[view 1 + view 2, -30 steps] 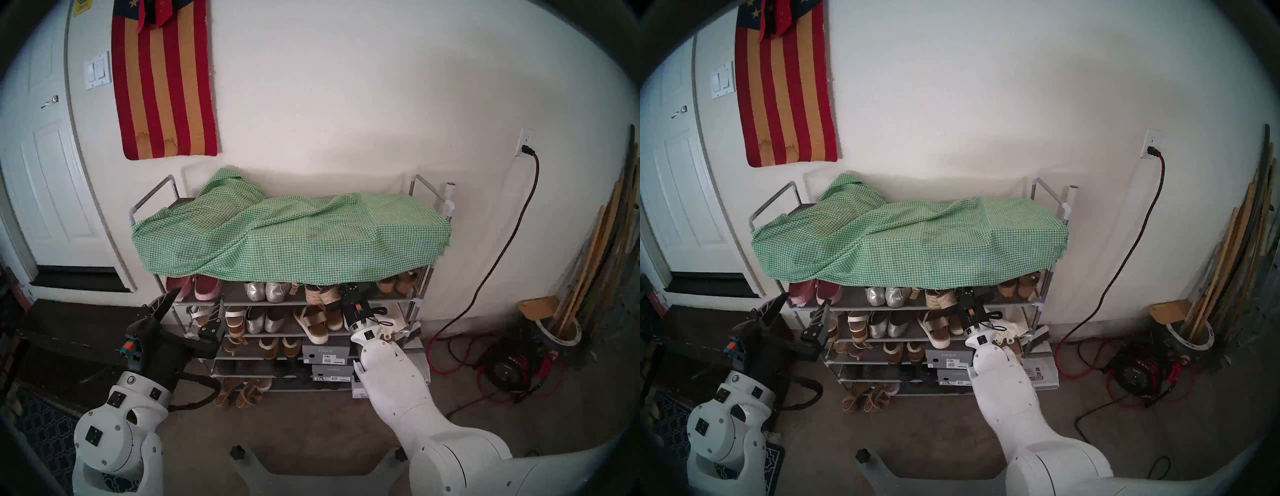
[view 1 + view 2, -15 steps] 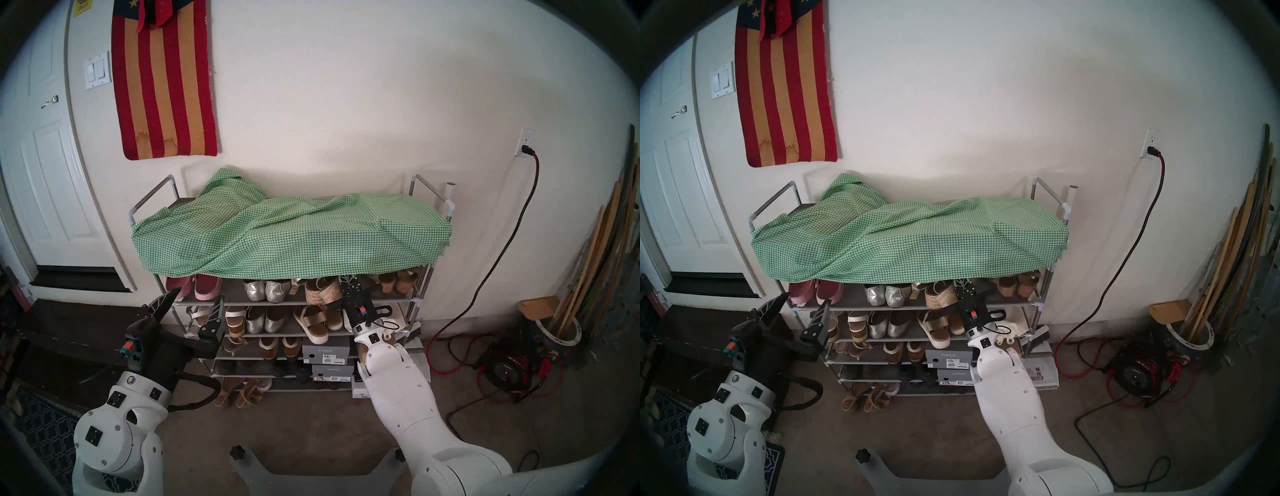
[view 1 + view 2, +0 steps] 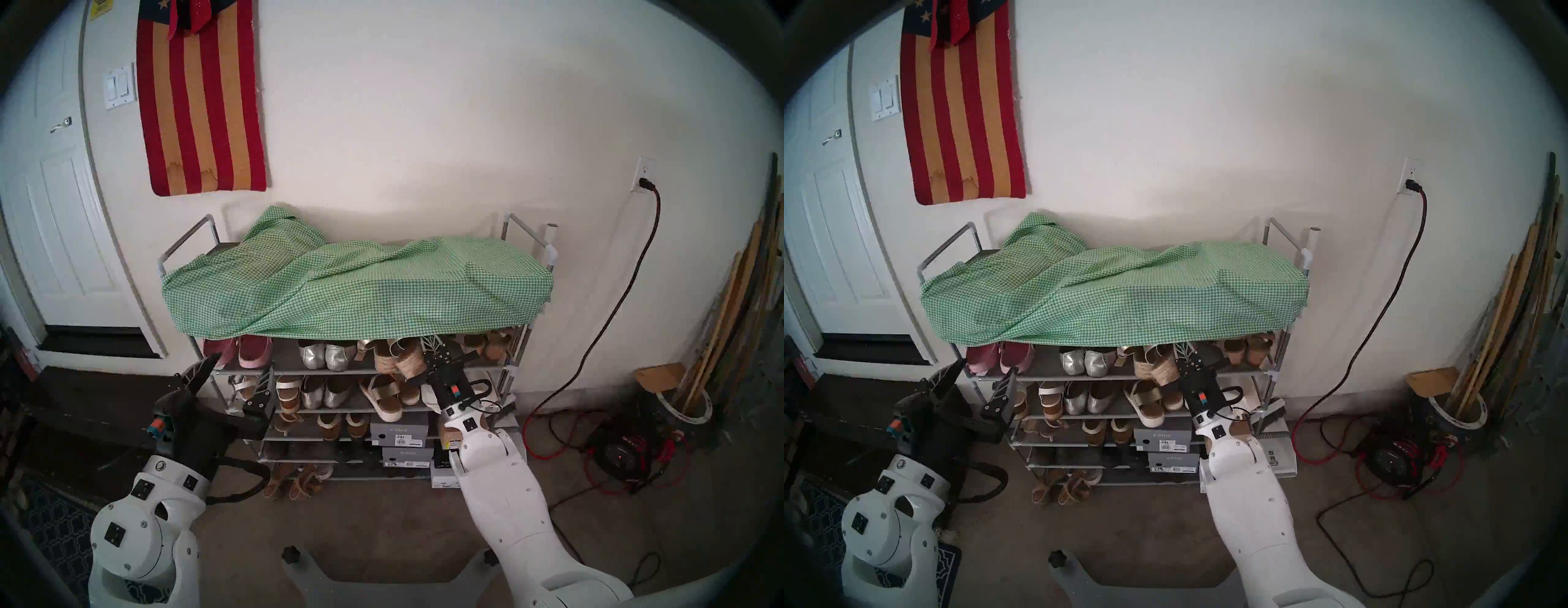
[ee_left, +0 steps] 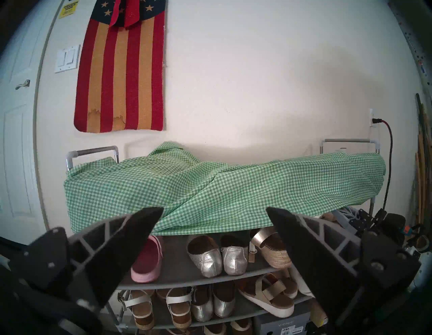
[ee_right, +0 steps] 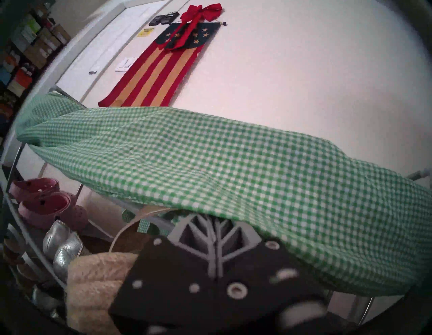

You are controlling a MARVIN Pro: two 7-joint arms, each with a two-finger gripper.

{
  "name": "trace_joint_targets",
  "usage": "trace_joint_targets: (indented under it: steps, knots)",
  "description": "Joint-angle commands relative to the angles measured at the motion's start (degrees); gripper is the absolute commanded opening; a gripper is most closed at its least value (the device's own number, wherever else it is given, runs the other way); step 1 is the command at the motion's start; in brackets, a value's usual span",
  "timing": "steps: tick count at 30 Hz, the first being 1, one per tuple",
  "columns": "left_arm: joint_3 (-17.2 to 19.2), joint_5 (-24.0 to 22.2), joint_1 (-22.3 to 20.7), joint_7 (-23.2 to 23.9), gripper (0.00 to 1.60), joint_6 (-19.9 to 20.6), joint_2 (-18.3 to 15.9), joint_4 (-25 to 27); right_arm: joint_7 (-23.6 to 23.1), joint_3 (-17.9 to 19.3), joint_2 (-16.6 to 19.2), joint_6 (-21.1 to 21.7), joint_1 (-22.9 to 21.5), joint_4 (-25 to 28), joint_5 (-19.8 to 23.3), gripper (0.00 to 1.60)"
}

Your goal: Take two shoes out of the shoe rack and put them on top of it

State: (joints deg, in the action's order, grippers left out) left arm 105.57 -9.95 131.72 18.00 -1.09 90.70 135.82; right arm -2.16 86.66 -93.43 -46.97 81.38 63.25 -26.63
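The shoe rack (image 3: 186, 242) stands against the wall, its top draped in a green checked cloth (image 3: 360, 288). On the shelf just under the cloth sit the two shoes, jute-soled sandals: one upright (image 3: 384, 358), the other (image 3: 409, 366) tipped toward the front edge. My right gripper (image 3: 429, 344) is shut beside that tipped sandal. In the right wrist view its jute sole (image 5: 93, 280) lies against the closed fingers (image 5: 215, 234) and a cream strap (image 5: 126, 228) runs toward the tips, which the cloth hides. My left gripper (image 3: 235, 373) hangs open and empty at the rack's left end.
Pink clogs (image 3: 254, 352), silver flats (image 3: 326, 356) and cork wedges (image 3: 488, 344) share that shelf. White-soled sandals (image 3: 384, 397) and grey shoe boxes (image 3: 399, 429) fill lower tiers. A red cord reel (image 3: 619, 454) lies on the floor at right, a door (image 3: 55, 212) at left.
My right gripper has shifted right and drawn back from the shelf, and the right jute sandal has tipped and slid with it toward the front edge. The left arm is still.
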Motion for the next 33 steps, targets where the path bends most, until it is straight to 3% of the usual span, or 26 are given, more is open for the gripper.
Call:
trace_joint_targets:
  steps: [1,14,16,21,23,33]
  knots:
    - [0.0,0.0,0.0,0.0,1.60,0.0,0.0,0.0,-1.1,0.1,1.8,1.6,6.7,5.0,1.1,0.00]
    - [0.0,0.0,0.0,0.0,1.60,0.0,0.0,0.0,-3.3,3.5,4.2,4.2,15.1,16.4,3.7,0.00]
    - [0.0,0.0,0.0,0.0,1.60,0.0,0.0,0.0,-3.4,3.7,4.4,4.1,15.1,15.7,3.9,0.00]
    - [0.0,0.0,0.0,0.0,1.60,0.0,0.0,0.0,-4.4,5.1,5.1,4.6,18.0,22.1,5.2,0.00]
    - [0.0,0.0,0.0,0.0,1.60,0.0,0.0,0.0,-4.5,5.2,5.1,4.3,17.6,21.0,5.4,0.00]
    - [0.0,0.0,0.0,0.1,1.60,0.0,0.1,0.0,-6.5,6.0,5.7,4.0,20.2,30.5,7.6,0.00]
